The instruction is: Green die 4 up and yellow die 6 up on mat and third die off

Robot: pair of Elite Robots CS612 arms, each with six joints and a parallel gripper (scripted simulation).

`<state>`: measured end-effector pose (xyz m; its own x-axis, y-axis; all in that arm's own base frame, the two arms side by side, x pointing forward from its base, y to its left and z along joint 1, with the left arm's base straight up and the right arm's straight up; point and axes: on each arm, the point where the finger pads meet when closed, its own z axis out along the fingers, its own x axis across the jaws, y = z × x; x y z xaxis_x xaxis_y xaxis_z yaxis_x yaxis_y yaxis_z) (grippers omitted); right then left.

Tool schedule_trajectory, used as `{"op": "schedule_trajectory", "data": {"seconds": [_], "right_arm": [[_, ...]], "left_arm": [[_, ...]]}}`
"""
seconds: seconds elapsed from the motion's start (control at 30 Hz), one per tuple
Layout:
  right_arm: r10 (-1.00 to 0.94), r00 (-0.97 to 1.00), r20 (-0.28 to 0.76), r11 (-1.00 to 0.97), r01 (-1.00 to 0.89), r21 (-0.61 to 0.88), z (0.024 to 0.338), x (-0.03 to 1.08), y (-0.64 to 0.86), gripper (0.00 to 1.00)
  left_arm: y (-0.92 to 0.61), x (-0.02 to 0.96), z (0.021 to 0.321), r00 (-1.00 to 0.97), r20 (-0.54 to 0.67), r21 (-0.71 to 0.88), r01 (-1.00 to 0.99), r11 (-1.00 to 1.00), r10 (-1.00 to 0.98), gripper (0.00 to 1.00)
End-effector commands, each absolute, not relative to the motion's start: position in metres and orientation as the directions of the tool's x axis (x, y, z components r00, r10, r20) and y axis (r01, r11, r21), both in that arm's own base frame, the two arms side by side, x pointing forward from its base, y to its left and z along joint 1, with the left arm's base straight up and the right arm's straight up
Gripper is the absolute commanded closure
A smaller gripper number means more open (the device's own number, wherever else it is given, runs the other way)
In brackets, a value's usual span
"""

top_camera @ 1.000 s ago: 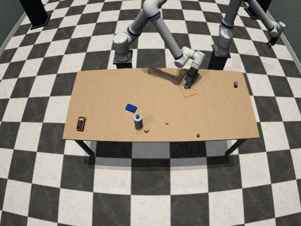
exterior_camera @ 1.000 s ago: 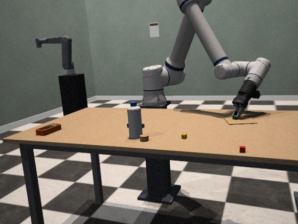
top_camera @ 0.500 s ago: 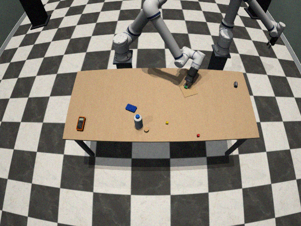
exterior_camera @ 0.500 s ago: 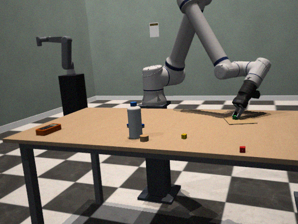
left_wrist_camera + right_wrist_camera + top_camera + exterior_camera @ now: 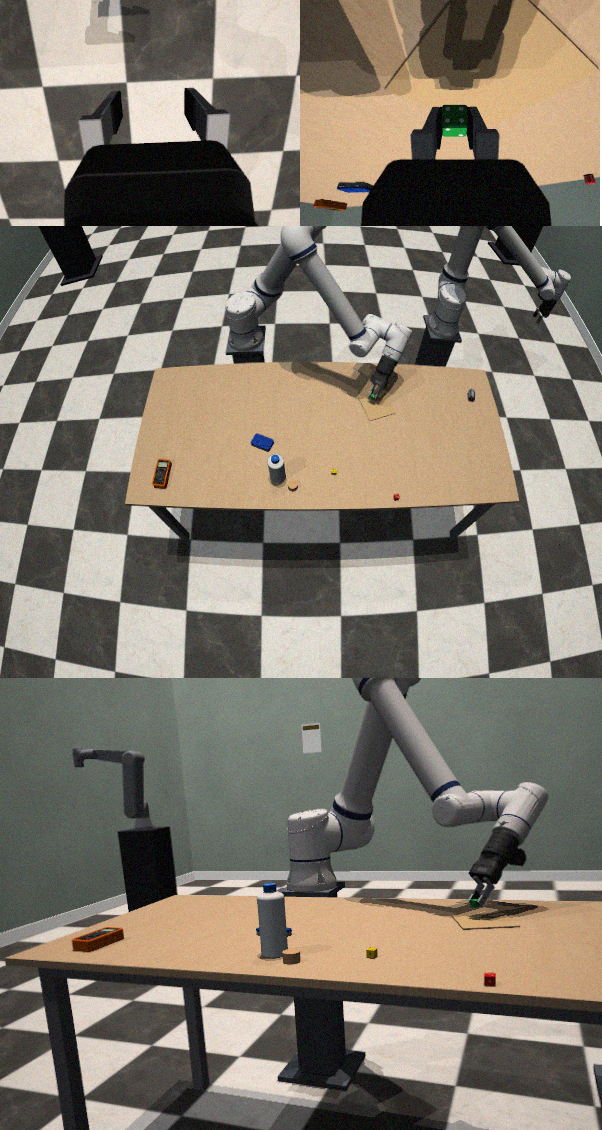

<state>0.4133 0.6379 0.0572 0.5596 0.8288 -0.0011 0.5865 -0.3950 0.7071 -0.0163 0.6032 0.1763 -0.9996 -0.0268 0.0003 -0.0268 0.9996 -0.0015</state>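
My right gripper [image 5: 373,397] [image 5: 475,902] [image 5: 454,119] is shut on the green die [image 5: 373,396] [image 5: 474,903] [image 5: 454,115] and holds it a little above the table, by the back of the thin-edged mat [image 5: 376,413] [image 5: 486,923]. In the right wrist view a dark face with four pips and a bright face with two visible pips show. The yellow die [image 5: 334,471] [image 5: 371,953] and red die [image 5: 396,497] [image 5: 490,979] lie off the mat, nearer the front edge; their top numbers are too small to read. My left gripper [image 5: 538,315] [image 5: 152,102] is open and empty, off the table.
A bottle [image 5: 276,471] [image 5: 272,928] stands front left of centre, beside a small round wooden piece [image 5: 293,485] [image 5: 291,956]. A blue box [image 5: 262,442] [image 5: 354,187] lies behind it. An orange multimeter [image 5: 161,473] [image 5: 98,939] is far left, a dark object [image 5: 471,395] at back right.
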Motion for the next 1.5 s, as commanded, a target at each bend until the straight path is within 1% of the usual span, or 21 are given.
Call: {"op": "schedule_trajectory", "data": {"seconds": [0.0, 0.17, 0.3, 0.83, 1.03, 1.1, 1.33, 1.47], "right_arm": [[0.829, 0.56, 0.0, -0.396, 0.586, 0.707, 0.069, 0.414, 0.638, 0.6], [0.829, 0.56, 0.0, -0.396, 0.586, 0.707, 0.087, 0.414, 0.638, 0.6], [0.829, 0.56, 0.0, -0.396, 0.586, 0.707, 0.095, 0.414, 0.638, 0.6], [0.828, 0.561, -0.001, -0.4, 0.593, 0.699, 0.096, 0.414, 0.638, 0.6], [0.826, 0.563, -0.006, -0.437, 0.646, 0.626, 0.095, 0.415, 0.636, 0.6], [0.826, 0.563, -0.006, -0.437, 0.646, 0.626, 0.095, 0.415, 0.636, 0.6], [0.828, 0.561, -0.002, -0.479, 0.709, 0.518, 0.098, 0.416, 0.636, 0.6], [0.829, 0.56, 0.0, -0.485, 0.717, 0.5, 0.099, 0.416, 0.636, 0.6]], "left_arm": [[0.604, -0.016, 0.177, -1.0, 0.0, 0.0, -0.027, 1.0, -0.027, 0.0], [0.604, -0.016, 0.177, -1.0, 0.0, 0.0, -0.027, 1.0, -0.027, 0.0], [0.604, -0.016, 0.177, -1.0, 0.0, 0.0, -0.027, 1.0, -0.027, 0.0], [0.604, -0.016, 0.177, -1.0, 0.0, 0.0, -0.027, 1.0, -0.027, 0.0], [0.604, -0.016, 0.177, -1.0, 0.0, 0.0, -0.027, 1.0, -0.027, 0.0], [0.604, -0.016, 0.177, -1.0, 0.0, 0.0, -0.027, 1.0, -0.027, 0.0], [0.604, -0.016, 0.177, -1.0, 0.0, 0.0, -0.027, 1.0, -0.027, 0.0], [0.604, -0.016, 0.177, -1.0, 0.0, 0.0, -0.027, 1.0, -0.027, 0.0]]}}
